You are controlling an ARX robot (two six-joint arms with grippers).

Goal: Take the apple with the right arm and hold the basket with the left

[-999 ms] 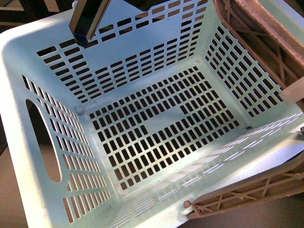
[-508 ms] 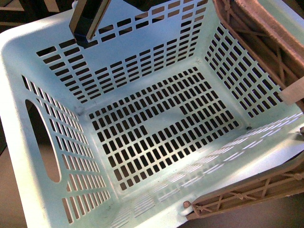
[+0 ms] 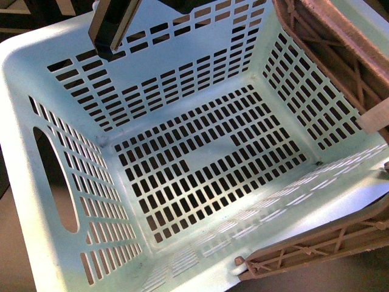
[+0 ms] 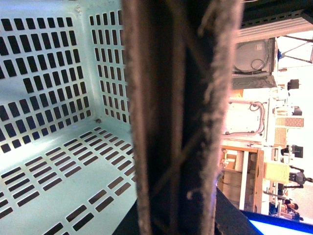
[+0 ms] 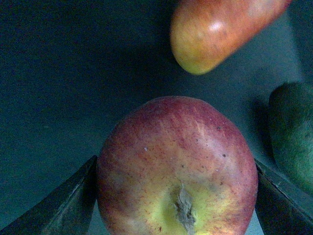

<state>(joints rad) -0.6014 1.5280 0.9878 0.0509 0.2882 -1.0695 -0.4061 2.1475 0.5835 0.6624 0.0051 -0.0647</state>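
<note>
The mint-green basket [image 3: 182,79] fills the front view, tilted, with brown handles [image 3: 328,48] along its right side. In the left wrist view a brown ribbed handle [image 4: 176,98] runs straight through my left gripper [image 4: 171,218], which is shut on it, with the basket's slotted wall [image 4: 44,63] beside. The red apple [image 5: 177,166], its yellow stem end towards the camera, sits in my right gripper [image 5: 176,205]. Its dark fingers [image 5: 63,205] press on both sides. The apple does not show in the front view.
A dark and tan arm part [image 3: 112,27] hangs over the basket's far rim. Beyond the apple lie an orange-red elongated fruit [image 5: 220,29] and a dark green fruit [image 5: 293,132] on a dark surface. Shelves and equipment [image 4: 259,122] stand past the handle.
</note>
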